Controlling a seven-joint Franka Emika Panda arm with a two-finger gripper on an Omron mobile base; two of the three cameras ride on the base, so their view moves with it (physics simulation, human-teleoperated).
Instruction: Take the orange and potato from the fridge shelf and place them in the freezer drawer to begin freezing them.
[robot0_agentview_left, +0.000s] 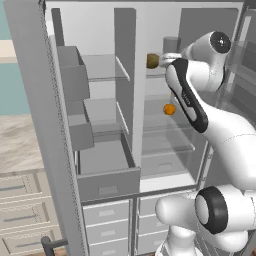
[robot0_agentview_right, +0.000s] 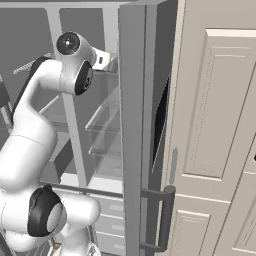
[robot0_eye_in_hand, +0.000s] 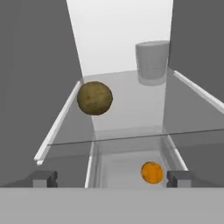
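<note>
The olive-brown potato (robot0_eye_in_hand: 95, 98) rests on the upper glass shelf (robot0_eye_in_hand: 131, 118), left of centre in the hand view, and it sits just left of the hand in the left base view (robot0_agentview_left: 152, 60). The orange (robot0_eye_in_hand: 152, 172) lies one shelf lower, seen through the glass, and glows orange beside the forearm (robot0_agentview_left: 169, 109). My gripper (robot0_eye_in_hand: 111, 179) is open, its fingertips (robot0_eye_in_hand: 43, 178) wide apart at the shelf's front, short of the potato and holding nothing. The freezer drawer (robot0_agentview_left: 108, 184) stands pulled out at the lower left, its grey front showing a small recess.
A grey translucent cup (robot0_eye_in_hand: 152, 61) stands at the back right of the upper shelf. White rails line both shelf sides. The open fridge door (robot0_agentview_left: 45, 125) with its bins is on the left, another door edge (robot0_agentview_right: 132, 130) on the right. Pale cabinet drawers (robot0_agentview_left: 105, 225) sit below.
</note>
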